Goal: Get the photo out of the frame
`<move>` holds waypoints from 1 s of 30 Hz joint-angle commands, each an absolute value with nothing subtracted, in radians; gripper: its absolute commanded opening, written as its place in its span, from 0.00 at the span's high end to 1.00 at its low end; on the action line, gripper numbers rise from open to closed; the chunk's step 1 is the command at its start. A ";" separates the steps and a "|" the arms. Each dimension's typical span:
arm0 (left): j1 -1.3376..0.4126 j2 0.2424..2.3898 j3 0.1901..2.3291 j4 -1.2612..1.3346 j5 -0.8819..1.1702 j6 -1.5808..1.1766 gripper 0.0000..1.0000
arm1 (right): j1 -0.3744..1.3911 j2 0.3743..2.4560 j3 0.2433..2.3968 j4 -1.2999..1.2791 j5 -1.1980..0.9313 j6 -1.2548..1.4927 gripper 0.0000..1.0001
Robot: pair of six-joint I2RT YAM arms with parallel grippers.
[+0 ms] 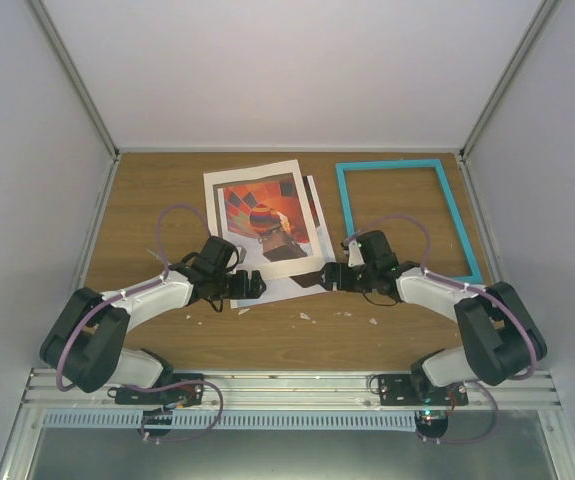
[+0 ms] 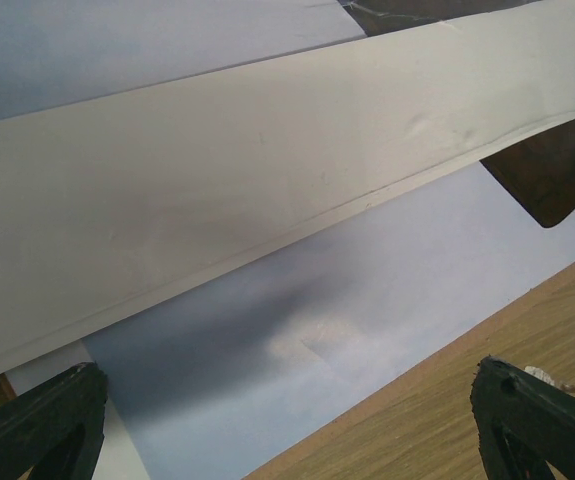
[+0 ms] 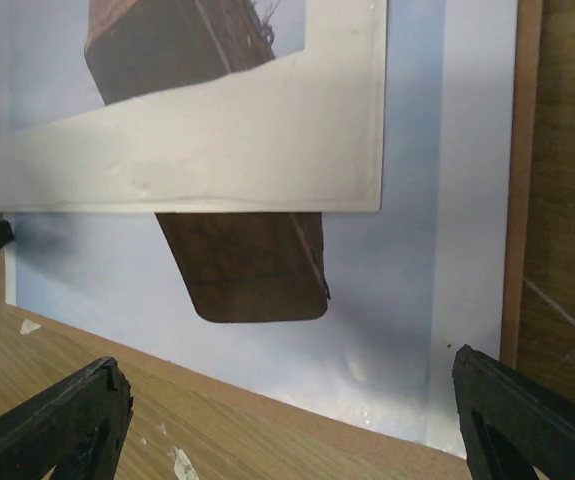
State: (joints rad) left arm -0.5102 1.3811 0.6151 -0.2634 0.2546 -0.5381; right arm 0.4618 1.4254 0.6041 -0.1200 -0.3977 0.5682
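Both pincers stand spread and hold nothing: the left gripper has its jaws as wide as they go, the right gripper nearly as wide. They face each other low over the near edge of a stack of sheets lying around the middle of the table, a little toward its far edge.

The frame lies flat by the far right corner, close beside the stack. Bare wood shows through its opening, so the photo is already outside it. The photo is the red-orange balloon print in the stack. The right wrist view shows its brown basket and its near strip, while a white-bordered sheet lies askew over most of it. Under the print a brown backing board peeks out along the right and near sides. A few white scraps dot the wood by the grippers.

As I read it, the step in hand is freeing the print from the sheets around it. The next move calls for a pinch on its exposed near strip alone. That is thin paper lying flat on the board, so one finger must slip under the edge without catching the board. Meanwhile the other arm would keep the white-bordered sheet or the board from dragging along
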 commanded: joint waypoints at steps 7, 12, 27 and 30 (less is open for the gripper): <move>-0.522 1.413 0.569 -0.291 0.277 -0.528 0.01 | 0.410 1.434 0.627 -0.049 -0.444 0.547 0.12; -0.522 1.408 0.574 -0.298 0.272 -0.526 0.01 | 0.417 1.419 0.679 -0.188 -0.307 0.499 0.12; -0.522 1.405 0.580 -0.301 0.283 -0.523 0.01 | 0.479 1.469 0.673 -0.261 -0.268 0.501 0.12; -0.522 1.408 0.580 -0.298 0.285 -0.525 0.01 | 0.495 1.490 0.677 -0.267 -0.258 0.503 0.12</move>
State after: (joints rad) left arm -0.5102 1.3808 0.6113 -0.2501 0.2649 -0.5259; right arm 0.4713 1.4631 0.6735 -0.2489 -0.2848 0.5026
